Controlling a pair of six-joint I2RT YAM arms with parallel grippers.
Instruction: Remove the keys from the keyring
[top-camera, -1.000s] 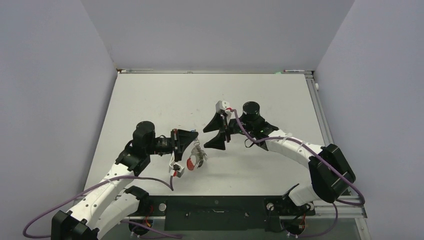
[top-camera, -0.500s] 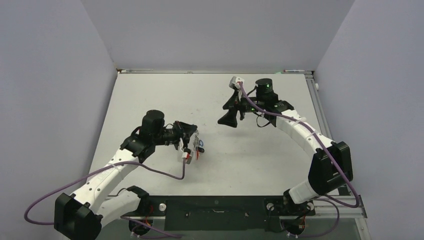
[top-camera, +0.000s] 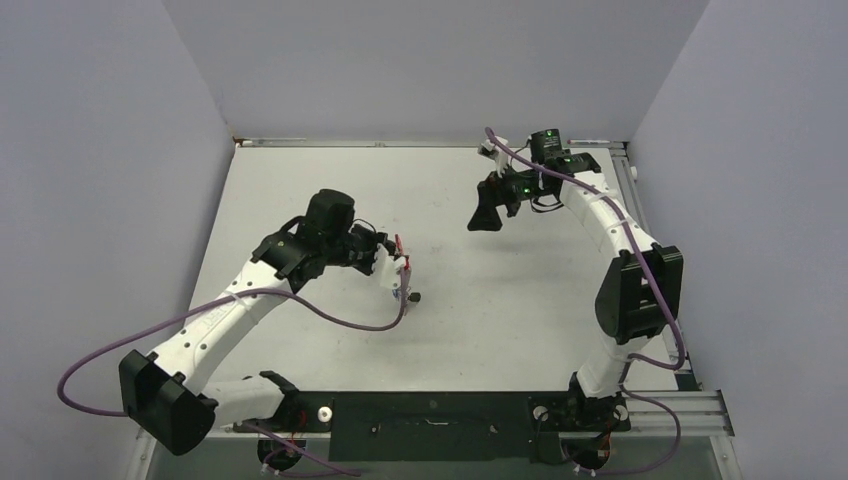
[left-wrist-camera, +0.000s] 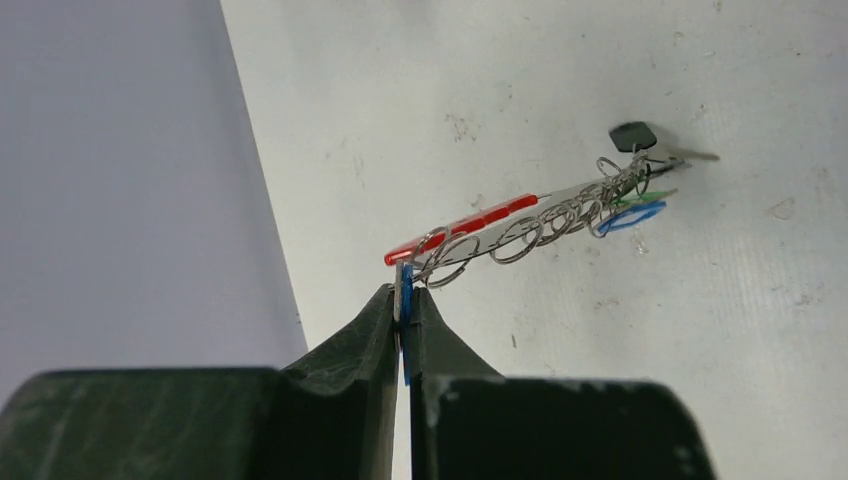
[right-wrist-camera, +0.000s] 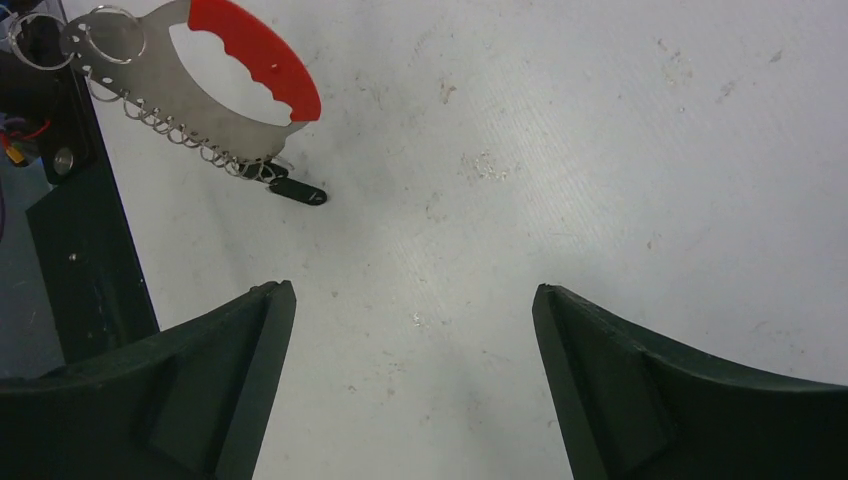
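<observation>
As left gripper (left-wrist-camera: 403, 300) grips keyring (right-wrist-camera: 256, 47), right gripper (right-wrist-camera: 410, 292) gapes well apart.

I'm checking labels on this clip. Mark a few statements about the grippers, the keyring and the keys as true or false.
1. The left gripper is shut on one end of the keyring. True.
2. The right gripper grips a key. False: it is open and empty, well apart from the keyring.
3. Part of the keyring is red. True.
4. The keys lie scattered far apart. False: they sit bunched at the keyring's far end.
</observation>
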